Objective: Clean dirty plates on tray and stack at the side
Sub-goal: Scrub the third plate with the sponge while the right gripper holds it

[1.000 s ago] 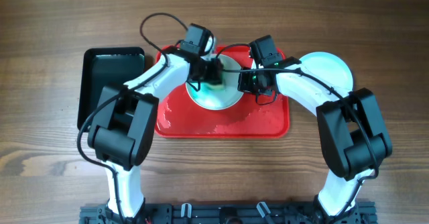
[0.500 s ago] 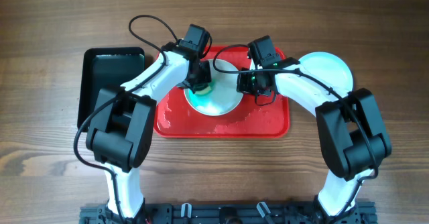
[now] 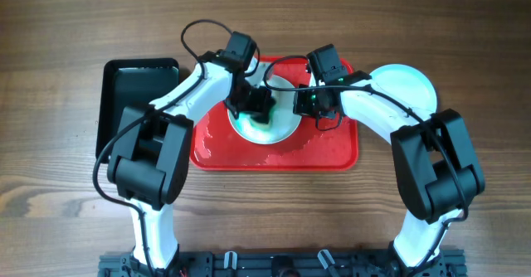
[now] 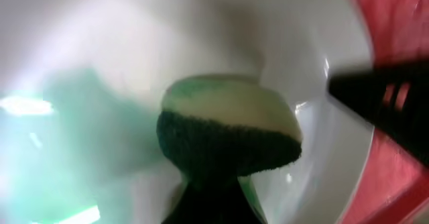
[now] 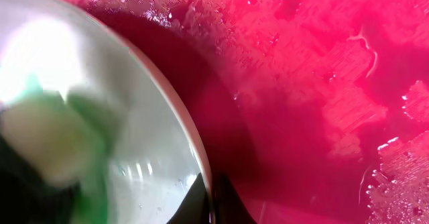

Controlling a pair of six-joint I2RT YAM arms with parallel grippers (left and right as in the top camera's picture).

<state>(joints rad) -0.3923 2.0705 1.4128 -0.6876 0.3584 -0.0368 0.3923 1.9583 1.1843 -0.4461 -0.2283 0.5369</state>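
A smeared plate [image 3: 278,128] is seen lying inside the red tray [image 3: 332,148], in the upper middle of the overhead frame. Green marks are spread over its pale surface, most densely toward the left of the left wrist view. A sponge [image 4: 228,133], pale on top and dark green underneath, is pressed against the plate's inner face. It is clamped in the left gripper [image 3: 255,103], whose jaws are closed tightly on it from below in the wrist view. The plate's right rim is pinched by the right gripper [image 3: 305,101], its fingertips [image 5: 216,196] closed on the edge at the bottom of the right wrist frame. The tray floor beside the rim is covered with a wet film and droplets. Further out, an aqua plate [image 3: 406,82] rests on the wooden table [image 3: 465,28] at the upper right, just beside the tray and partly covered by the right arm. A black tray [image 3: 137,94] is set at the upper left, beside the red one.
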